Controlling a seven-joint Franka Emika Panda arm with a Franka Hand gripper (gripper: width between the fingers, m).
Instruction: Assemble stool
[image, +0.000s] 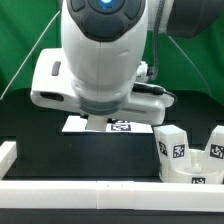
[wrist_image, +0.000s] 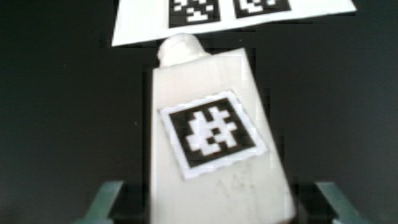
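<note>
Nearest the wrist camera, a white plastic chunky block leg (wrist_image: 210, 125) bearing a black-and-white square tag is seen lengthwise between the two dark fingertips (wrist_image: 111, 203) of the two-finger gripper (wrist_image: 214, 205), its narrower threaded end directed away from the camera. The fingers are spread to either side of the leg's broad end; the leg is clamped between them. The arrangement is judged to suit a grasp across the leg's width, with the screw end left free for later insertion.

Beyond the leg's tip, the thin flat white marker board (wrist_image: 222, 22) is recorded lying on the black table (wrist_image: 54, 120).

In the exterior view the gripper itself is hidden behind the white robot arm (image: 100, 55), which is lowered over the marker board (image: 110, 124). Further white block legs (image: 172, 148) (at least two, each tagged) are noted standing close together at the exterior view's right, beside the long white border rail (image: 90, 192) across the foreground. The round seat is identified beneath these legs in the exterior view.

No obstruction is observed immediately around the held leg; the clustered legs stand well apart from it.
</note>
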